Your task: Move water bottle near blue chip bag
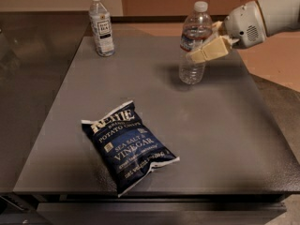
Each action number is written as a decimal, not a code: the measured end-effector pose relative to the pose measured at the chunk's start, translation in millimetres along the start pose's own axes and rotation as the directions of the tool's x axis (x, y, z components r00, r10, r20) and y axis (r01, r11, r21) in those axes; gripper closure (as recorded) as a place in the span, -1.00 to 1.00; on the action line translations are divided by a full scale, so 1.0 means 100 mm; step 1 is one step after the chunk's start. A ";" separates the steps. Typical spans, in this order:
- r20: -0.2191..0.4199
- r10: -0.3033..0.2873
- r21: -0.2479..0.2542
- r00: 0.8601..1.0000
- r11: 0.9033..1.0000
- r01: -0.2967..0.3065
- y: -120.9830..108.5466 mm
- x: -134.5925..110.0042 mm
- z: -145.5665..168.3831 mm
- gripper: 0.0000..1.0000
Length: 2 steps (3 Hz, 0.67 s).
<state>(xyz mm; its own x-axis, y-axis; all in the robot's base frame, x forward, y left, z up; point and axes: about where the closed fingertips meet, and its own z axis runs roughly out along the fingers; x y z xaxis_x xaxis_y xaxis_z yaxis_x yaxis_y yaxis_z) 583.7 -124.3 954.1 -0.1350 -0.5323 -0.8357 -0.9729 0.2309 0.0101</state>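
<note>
The water bottle is clear ribbed plastic with a white cap and a dark band with a red stripe. It is upright, lifted a little above the grey table at the back right. My gripper comes in from the right and is shut on the bottle's middle, a cream finger across its front. The blue chip bag lies flat near the table's front, left of centre, well apart from the bottle.
A second bottle with a large white label stands upright at the table's back left. The table's front edge runs just below the chip bag. A dark surface lies to the left of the table.
</note>
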 end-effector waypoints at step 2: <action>0.024 -0.070 -0.130 0.997 0.989 0.072 0.68 0.08 0.11 1.00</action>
<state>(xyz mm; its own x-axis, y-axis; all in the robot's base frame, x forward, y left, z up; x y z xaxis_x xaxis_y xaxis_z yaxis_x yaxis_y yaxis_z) 518.2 -104.2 942.2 -0.0624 -0.5277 -0.8471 -0.9962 0.0843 0.0208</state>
